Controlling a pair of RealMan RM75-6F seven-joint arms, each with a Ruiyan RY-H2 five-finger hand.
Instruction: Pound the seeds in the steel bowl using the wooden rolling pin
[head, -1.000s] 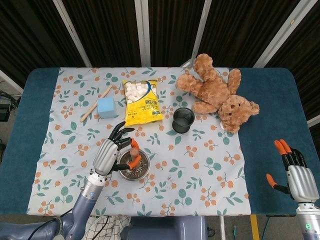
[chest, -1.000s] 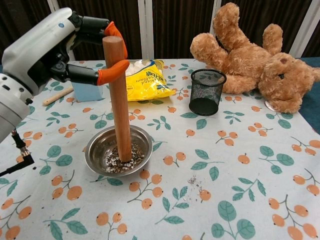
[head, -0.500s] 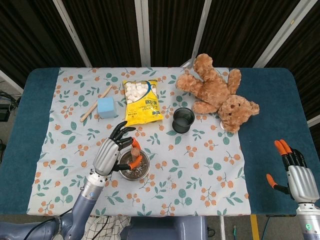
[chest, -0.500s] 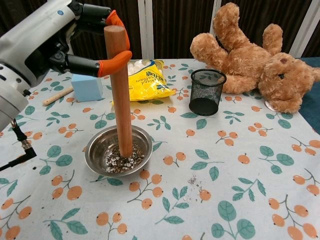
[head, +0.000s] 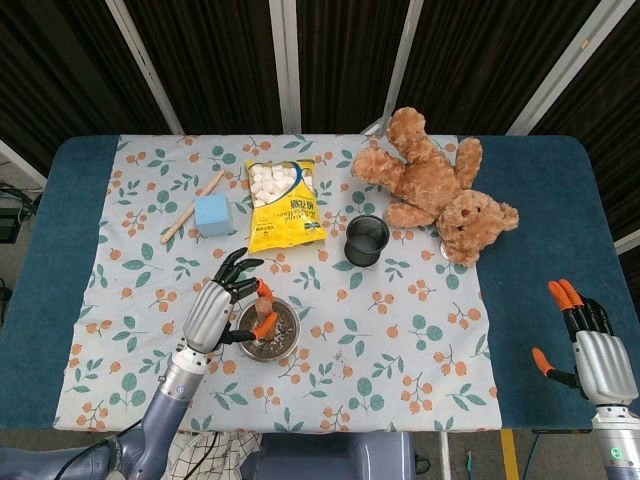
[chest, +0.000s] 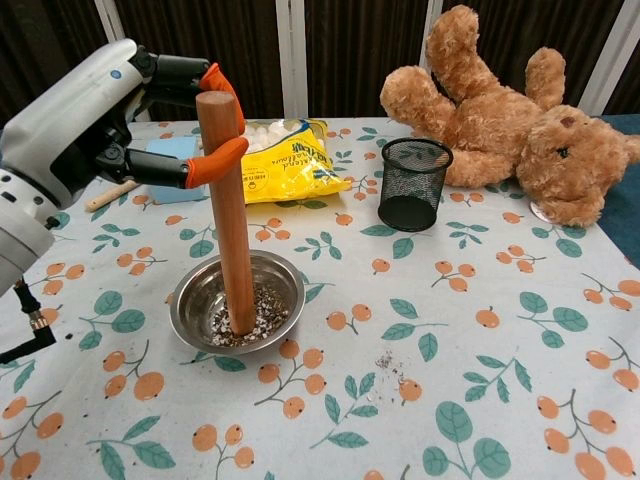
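Observation:
The steel bowl (chest: 200, 305) (head: 285, 343) sits on the flowered cloth at front left, with crushed seeds (chest: 265, 305) in its bottom. A wooden rolling pin (chest: 226, 215) (head: 265, 322) stands upright in it, its lower end down among the seeds. My left hand (chest: 95, 125) (head: 212, 310) pinches the pin near its top between orange-tipped fingers, the other fingers spread. My right hand (head: 590, 350) hovers over the blue table at the far right, fingers apart, holding nothing.
Behind the bowl lie a yellow marshmallow bag (chest: 290, 155), a blue block (head: 211, 213) and a thin wooden stick (head: 192, 207). A black mesh cup (chest: 412, 183) and a teddy bear (chest: 510, 125) are at back right. A few spilled seeds (chest: 390, 365) dot the cloth.
The left hand and pin have shifted slightly left and lower, driving the pin's end into the left part of the seeds. The right hand has not moved.

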